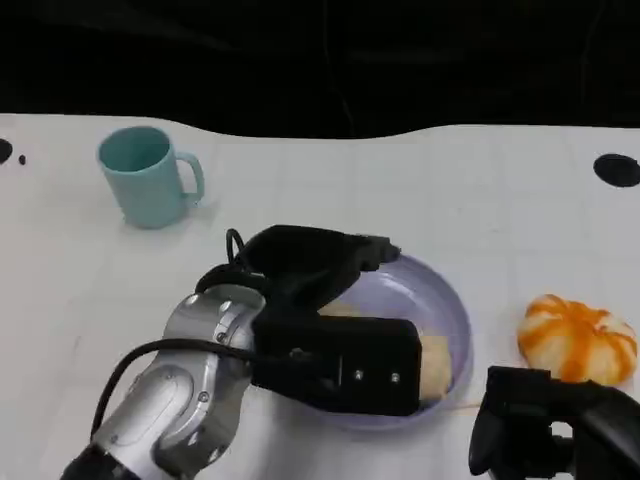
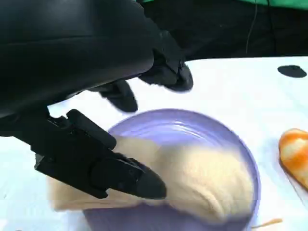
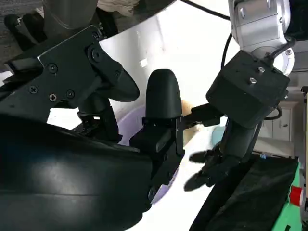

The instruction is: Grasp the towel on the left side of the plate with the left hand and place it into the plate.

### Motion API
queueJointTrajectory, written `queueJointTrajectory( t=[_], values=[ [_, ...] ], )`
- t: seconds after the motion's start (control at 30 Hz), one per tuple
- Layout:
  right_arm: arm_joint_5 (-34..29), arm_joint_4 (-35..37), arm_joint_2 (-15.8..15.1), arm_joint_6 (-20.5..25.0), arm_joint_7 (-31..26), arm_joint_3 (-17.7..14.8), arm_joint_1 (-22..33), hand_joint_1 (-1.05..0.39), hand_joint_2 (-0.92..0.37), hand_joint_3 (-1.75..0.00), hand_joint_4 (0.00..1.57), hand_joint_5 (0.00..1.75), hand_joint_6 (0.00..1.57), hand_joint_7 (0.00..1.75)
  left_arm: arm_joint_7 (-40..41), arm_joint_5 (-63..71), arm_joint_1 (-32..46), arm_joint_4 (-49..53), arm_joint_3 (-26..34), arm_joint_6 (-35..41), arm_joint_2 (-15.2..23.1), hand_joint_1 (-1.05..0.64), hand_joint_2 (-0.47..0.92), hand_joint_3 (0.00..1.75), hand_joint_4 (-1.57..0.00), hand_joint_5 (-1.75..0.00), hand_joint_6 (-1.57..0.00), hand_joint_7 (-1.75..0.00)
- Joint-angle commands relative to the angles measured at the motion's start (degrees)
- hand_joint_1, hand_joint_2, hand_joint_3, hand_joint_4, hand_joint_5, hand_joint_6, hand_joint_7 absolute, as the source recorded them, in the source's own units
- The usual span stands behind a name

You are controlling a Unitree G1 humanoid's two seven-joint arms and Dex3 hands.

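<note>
The beige towel (image 2: 207, 178) lies bunched inside the lilac plate (image 2: 192, 125), with one end draped over the rim nearest the wrist. My left hand (image 1: 330, 330) hovers over the plate (image 1: 455, 300) and covers most of it; a bit of the towel (image 1: 433, 365) shows past it. Its fingers (image 2: 125, 175) are spread, one low over the towel and the others raised above the far rim, with nothing pinched between them. My right hand (image 1: 545, 430) hovers at the front right, holding nothing, its fingers (image 3: 161, 96) apart.
A teal mug (image 1: 148, 175) stands at the back left. An orange-and-white pumpkin (image 1: 578, 337) sits just right of the plate, close to my right hand. A black round mark (image 1: 616, 169) is on the white table at the far right.
</note>
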Motion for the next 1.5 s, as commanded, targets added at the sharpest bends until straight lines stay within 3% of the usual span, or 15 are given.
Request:
queueJointTrajectory(
  t=[0.03, 0.23, 0.47, 0.57, 0.7, 0.77, 0.9, 0.97, 1.07, 1.17, 1.3, 1.37, 1.5],
  values=[
    [0.5, -0.2, -0.4, -0.4, 0.2, -1.0, 0.1, -0.08, -0.51, -1.23, 0.75, 1.74, 0.66, 1.51, -1.4, 0.9, -0.6, -2.2, -0.1, -0.4, 2.3, -0.95, 0.92, 0.21, 0.0, -0.25, -0.04, 0.0],
    [0.8, -0.6, -0.4, 0.6, 0.0, -1.1, -0.1, -0.09, -0.51, -1.23, 0.75, 1.74, 0.66, 1.51, -5.2, -3.8, 0.7, -7.3, 3.5, -0.3, 5.2, -0.96, 0.92, 0.24, -0.01, -0.28, -0.06, -0.01],
    [1.6, -0.7, -0.2, 1.5, 0.1, -1.6, -0.3, -0.08, -0.51, -1.23, 0.74, 1.75, 0.65, 1.51, -6.8, -18.7, 7.4, -16.5, 14.6, 0.9, 6.1, -0.6, 0.92, 0.25, -0.22, -0.44, -0.27, -0.1],
    [1.4, -0.3, -0.5, 1.0, 0.2, -1.7, -0.4, -0.08, -0.51, -1.23, 0.74, 1.75, 0.65, 1.51, -8.6, -27.2, 10.3, -20.0, 19.9, 2.0, 6.5, -0.53, 0.92, 0.25, -0.28, -0.48, -0.36, -0.13],
    [1.4, 0.0, -0.4, 0.7, 0.4, -1.7, -0.5, -0.07, -0.51, -1.23, 0.73, 1.74, 0.65, 1.51, -9.0, -34.3, 13.7, -23.8, 24.5, 2.3, 7.7, -0.46, 0.92, 0.26, -0.63, -0.53, -0.66, -0.14],
    [1.3, 0.0, -0.4, 0.8, 0.3, -1.7, -0.6, -0.07, -0.51, -1.23, 0.73, 1.74, 0.65, 1.51, -8.1, -38.2, 16.8, -26.7, 27.5, 3.3, 7.1, -0.43, 0.92, 0.24, -0.81, -0.5, -0.81, -0.12],
    [1.7, 0.0, -0.2, 1.2, 0.3, -1.6, -0.8, -0.08, -0.52, -1.23, 0.73, 1.75, 0.65, 1.51, -5.8, -46.0, 22.8, -32.5, 32.7, 7.0, 4.5, -0.36, 0.92, 0.19, -0.92, -0.54, -0.95, -0.14],
    [1.6, -0.1, -0.2, 1.2, 0.3, -1.5, -0.9, -0.08, -0.51, -1.24, 0.74, 1.75, 0.65, 1.52, -4.1, -50.7, 26.4, -34.8, 35.3, 7.5, 2.2, -0.32, 0.92, 0.16, -0.94, -0.62, -1.0, -0.14],
    [1.4, -0.1, -0.3, 1.3, 0.3, -1.5, -0.9, -0.09, -0.5, -1.24, 0.74, 1.75, 0.65, 1.52, -2.1, -54.8, 31.1, -37.1, 37.6, 7.5, 0.6, -0.26, 0.89, 0.24, -0.89, -0.9, -1.12, -0.17],
    [1.3, -0.2, -0.4, 1.1, 0.3, -1.5, -0.8, -0.08, -0.51, -1.24, 0.74, 1.74, 0.65, 1.52, -0.1, -57.9, 35.1, -39.0, 39.1, 7.1, -0.7, -0.24, 0.58, 0.86, -0.91, -1.1, -1.09, -0.46],
    [1.2, -0.2, -0.4, 1.5, 0.1, -1.4, -1.1, -0.07, -0.51, -1.24, 0.73, 1.74, 0.65, 1.52, 4.4, -71.6, 42.6, -44.4, 42.1, 13.6, -6.5, -0.22, 0.42, 1.15, -0.87, -1.31, -0.95, -0.82],
    [1.5, 0.0, -0.3, 1.7, 0.2, -1.6, -1.3, -0.07, -0.52, -1.23, 0.73, 1.74, 0.65, 1.52, 6.7, -75.5, 46.0, -47.1, 42.8, 16.1, -7.3, -0.24, 0.41, 1.2, -0.88, -1.33, -0.94, -0.88],
    [1.4, 0.6, -0.2, 1.3, 0.3, -1.7, -1.7, -0.06, -0.51, -1.23, 0.73, 1.75, 0.65, 1.53, 10.4, -78.2, 52.0, -50.9, 42.2, 17.0, -8.2, -0.3, 0.54, 1.01, -0.89, -1.33, -0.88, -1.05]
  ],
)
